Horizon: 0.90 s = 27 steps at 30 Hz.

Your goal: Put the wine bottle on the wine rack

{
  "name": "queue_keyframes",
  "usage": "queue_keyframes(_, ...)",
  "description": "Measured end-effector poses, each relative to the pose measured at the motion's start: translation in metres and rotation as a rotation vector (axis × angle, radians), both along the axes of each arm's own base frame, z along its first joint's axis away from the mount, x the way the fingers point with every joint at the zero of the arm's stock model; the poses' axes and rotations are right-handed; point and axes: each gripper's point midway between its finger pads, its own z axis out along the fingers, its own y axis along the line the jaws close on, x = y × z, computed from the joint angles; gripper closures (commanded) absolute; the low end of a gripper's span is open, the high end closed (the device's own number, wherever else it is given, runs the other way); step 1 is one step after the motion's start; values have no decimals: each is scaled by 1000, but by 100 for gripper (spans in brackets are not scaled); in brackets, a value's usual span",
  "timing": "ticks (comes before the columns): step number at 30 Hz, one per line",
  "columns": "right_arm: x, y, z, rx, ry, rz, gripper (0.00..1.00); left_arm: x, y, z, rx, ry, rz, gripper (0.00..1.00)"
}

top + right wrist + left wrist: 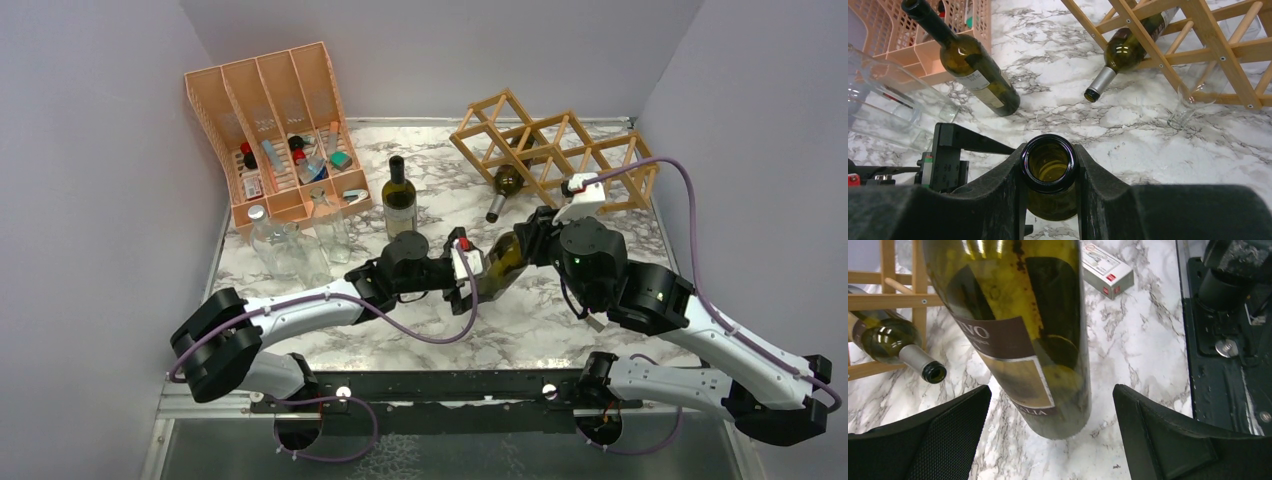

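My right gripper [530,238] is shut on the neck of an open olive-green wine bottle [500,262]; the right wrist view shows its mouth [1049,162] clamped between the jaws. The bottle hangs tilted above the marble table. Its base and brown label [1018,340] sit between my left gripper's fingers [938,440], which stand wide apart and do not touch it. The left gripper [466,268] is open beside the bottle's base. The light wooden wine rack [555,145] stands at the back right and holds another bottle [507,182], neck pointing out.
A third wine bottle [400,195] stands upright mid-table. An orange-pink slotted organiser [275,130] with small items is at the back left, with clear glass bottles [290,248] in front. A clear glass [1193,100] lies by the rack. A small white box [1108,270] lies on the marble.
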Motion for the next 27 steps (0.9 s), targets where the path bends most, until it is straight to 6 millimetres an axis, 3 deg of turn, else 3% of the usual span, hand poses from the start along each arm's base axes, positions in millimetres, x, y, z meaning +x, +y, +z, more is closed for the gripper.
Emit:
queue_keyframes(8, -3, 10, 5, 45, -1, 42, 99, 21, -4, 9, -99, -13, 109, 1)
queue_keyframes(21, -9, 24, 31, 187, -41, 120, 99, 27, -9, 17, -190, -9, 136, 1)
queue_keyframes(25, -11, 23, 34, 199, -44, 124, 99, 33, -8, 14, -185, -11, 169, 15)
queue_keyframes(27, -11, 23, 34, 205, -44, 122, 99, 35, -7, 14, -187, -16, 181, 35)
